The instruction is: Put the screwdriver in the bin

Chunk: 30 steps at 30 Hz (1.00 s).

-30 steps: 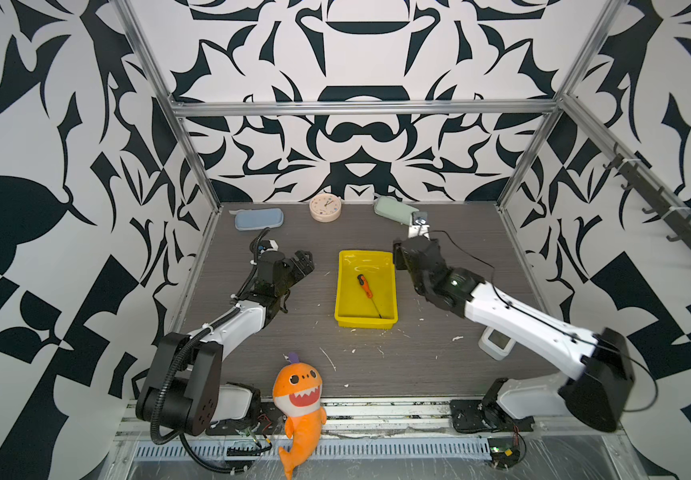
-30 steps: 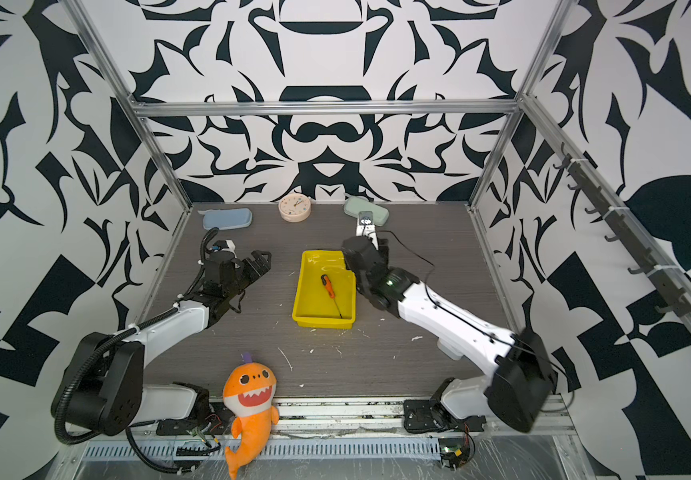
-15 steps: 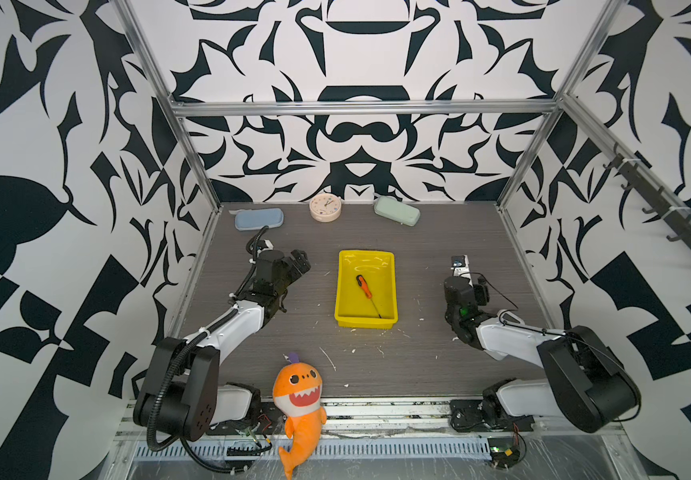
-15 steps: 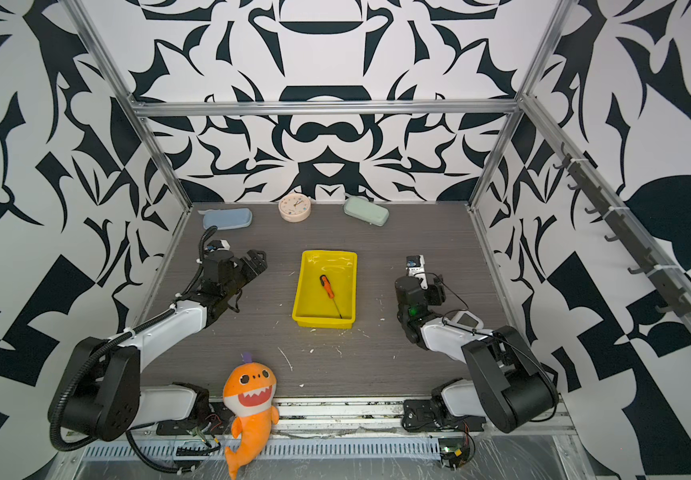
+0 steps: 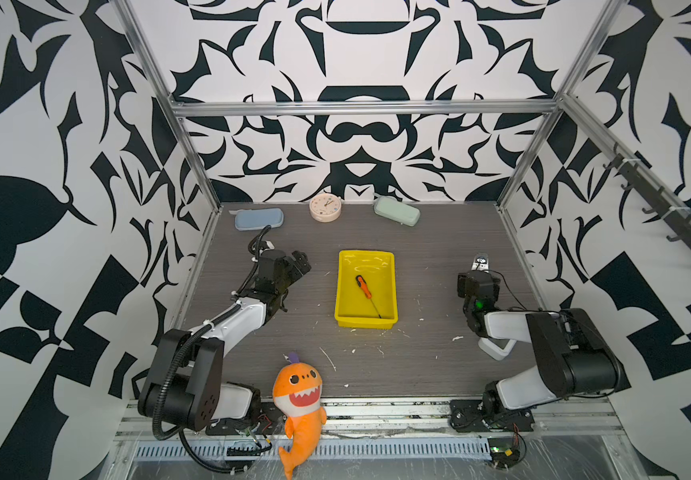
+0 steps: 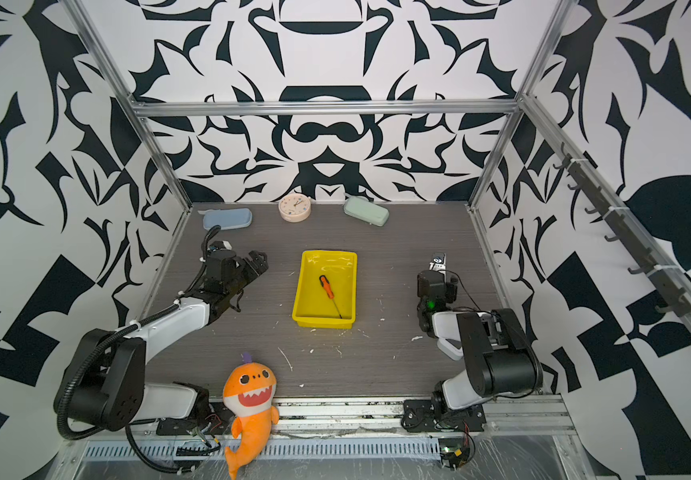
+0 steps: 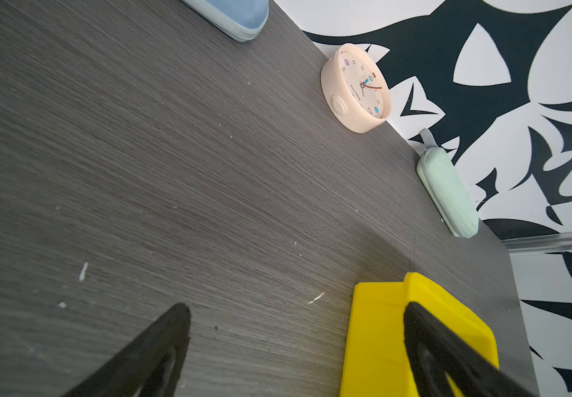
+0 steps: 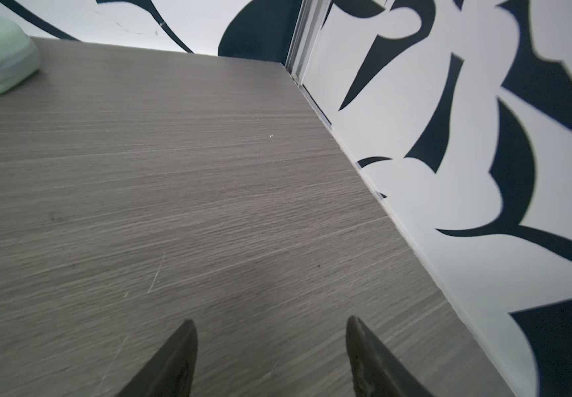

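Your screwdriver (image 5: 364,287) lies slantwise inside the yellow bin (image 5: 366,252), handle toward the back wall; your left gripper (image 7: 296,309) gapes empty near the bin. Your right gripper (image 8: 271,321) is spread too, holding nothing.

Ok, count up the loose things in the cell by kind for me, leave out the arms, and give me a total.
Pouches: 2, the blue pouch and the green pouch
Clock: 1
Bin: 1
Screwdriver: 1, lying inside the bin
Plush shark: 1, at the front edge
White object: 1, by the right arm
Total: 7
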Tool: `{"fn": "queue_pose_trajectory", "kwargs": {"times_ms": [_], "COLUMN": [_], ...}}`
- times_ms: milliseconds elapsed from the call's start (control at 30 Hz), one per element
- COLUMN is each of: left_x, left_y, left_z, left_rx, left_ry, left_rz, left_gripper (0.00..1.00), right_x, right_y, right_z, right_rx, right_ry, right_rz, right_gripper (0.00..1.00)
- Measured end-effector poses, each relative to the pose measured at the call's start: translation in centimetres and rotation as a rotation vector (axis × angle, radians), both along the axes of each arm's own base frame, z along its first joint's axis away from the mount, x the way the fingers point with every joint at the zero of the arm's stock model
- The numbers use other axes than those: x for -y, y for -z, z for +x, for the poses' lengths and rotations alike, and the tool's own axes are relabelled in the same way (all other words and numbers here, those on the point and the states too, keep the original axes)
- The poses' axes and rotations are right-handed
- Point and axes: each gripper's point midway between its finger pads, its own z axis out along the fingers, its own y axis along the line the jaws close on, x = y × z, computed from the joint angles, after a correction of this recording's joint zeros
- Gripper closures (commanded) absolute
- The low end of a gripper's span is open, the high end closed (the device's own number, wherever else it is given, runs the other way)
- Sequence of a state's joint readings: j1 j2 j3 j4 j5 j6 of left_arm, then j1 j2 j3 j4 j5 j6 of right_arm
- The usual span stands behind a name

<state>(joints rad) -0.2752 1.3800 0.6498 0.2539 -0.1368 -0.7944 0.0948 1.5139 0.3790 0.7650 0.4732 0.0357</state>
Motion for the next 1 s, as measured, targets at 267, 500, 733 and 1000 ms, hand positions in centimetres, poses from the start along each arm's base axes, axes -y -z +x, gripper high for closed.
{"fn": "queue_pose_trajectory", "kwargs": {"times_ms": [267,500,733,1000], "left_x": [-3.0,-8.6,-10.2,-11.2], "left_y": [-2.6,-4.8,5.8,3.0], "left_z": [-0.2,-0.5,-2.6,-0.8], "left_rx": [0.059,0.174,0.017,0.148], "left_ry": [-0.023,-0.185,-0.021,-0.081], "left_rz": [0.273,0.665,0.923,0.904], "left_gripper": [0.01,0.00,0.00,0.00], "right_x": [-1.9,-3.8,-4.2,-4.3], "right_y": [2.3,0.9,0.9,0.9], "right_z": [-1.0,0.6,0.7,0.7], "right_rx": [0.002,0.037,0.034,0.033], "right_ry": [-0.099,-0.203,-0.224,-0.230], "right_rz": [0.050,0.064,0.064,0.064], "right_gripper": [0.00,0.00,0.00,0.00]}}
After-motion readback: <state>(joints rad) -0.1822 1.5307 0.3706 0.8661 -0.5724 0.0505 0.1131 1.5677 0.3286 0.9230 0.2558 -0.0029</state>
